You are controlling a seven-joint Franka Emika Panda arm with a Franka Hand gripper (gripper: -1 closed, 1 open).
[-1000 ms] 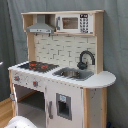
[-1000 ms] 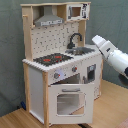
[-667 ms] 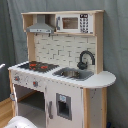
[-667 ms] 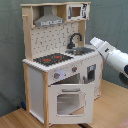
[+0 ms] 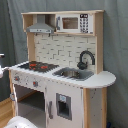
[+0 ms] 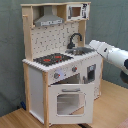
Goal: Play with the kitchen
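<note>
- Grey curtain backs a wooden floor where the kitchen (image 5: 60,70) stands.
- Oven door (image 6: 69,102) hangs open; nothing else looks disturbed.
- The arm (image 6: 111,54) is near the sink (image 6: 81,50); I cannot tell the end effector's state.

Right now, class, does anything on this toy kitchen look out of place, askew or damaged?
One thing stands out: in the second exterior view the oven door hangs slightly ajar, tilted out from the kitchen front. The hob, sink and faucet look intact, with nothing spilled.

faucet (image 6: 75,40) over sink (image 6: 82,50), hob (image 6: 51,59) clear
</note>
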